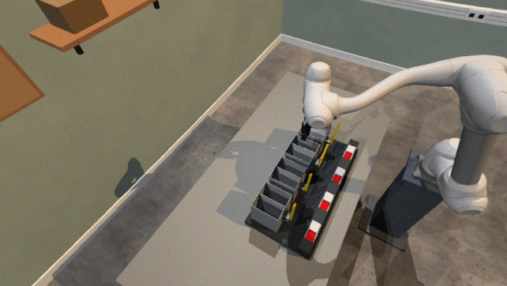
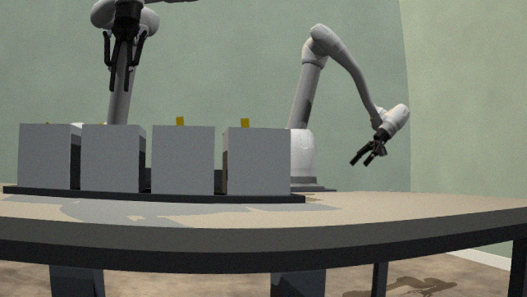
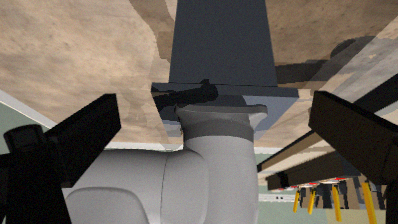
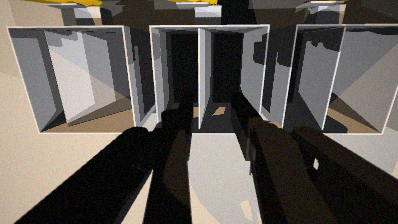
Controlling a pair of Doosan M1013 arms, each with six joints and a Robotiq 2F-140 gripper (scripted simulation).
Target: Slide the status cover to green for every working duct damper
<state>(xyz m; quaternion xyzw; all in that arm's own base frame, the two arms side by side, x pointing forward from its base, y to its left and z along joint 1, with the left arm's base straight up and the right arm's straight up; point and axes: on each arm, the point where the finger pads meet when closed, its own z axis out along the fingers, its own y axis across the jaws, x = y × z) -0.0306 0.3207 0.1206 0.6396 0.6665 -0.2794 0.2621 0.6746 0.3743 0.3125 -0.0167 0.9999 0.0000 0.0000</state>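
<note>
Four grey duct dampers, the nearest [image 1: 265, 216] in the top view, stand in a row, each behind its own slider. Their yellow handles [image 1: 292, 212] [image 3: 336, 202] face the sliders. All four sliders show red [image 1: 310, 236] [image 1: 324, 205] [image 1: 336, 178] [image 1: 347, 156] beside white covers. My right gripper [image 2: 119, 89] [image 4: 212, 106] is partly open and empty, pointing down above the second damper from the left [image 2: 110, 160] in the exterior view; that damper's blade [image 4: 201, 75] stands as a thin divider. My left gripper [image 2: 359, 163] [image 3: 214, 109] is wide open and empty, away from the row.
The dampers and sliders share a black base board [image 1: 291, 240] [image 2: 230, 198] on the table [image 1: 189, 237] [image 2: 410, 201]. A dark arm pedestal [image 1: 403, 205] [image 3: 222, 45] stands on the slider side. A shelf [image 1: 114, 20] with a box [image 1: 84, 17] hangs on the wall.
</note>
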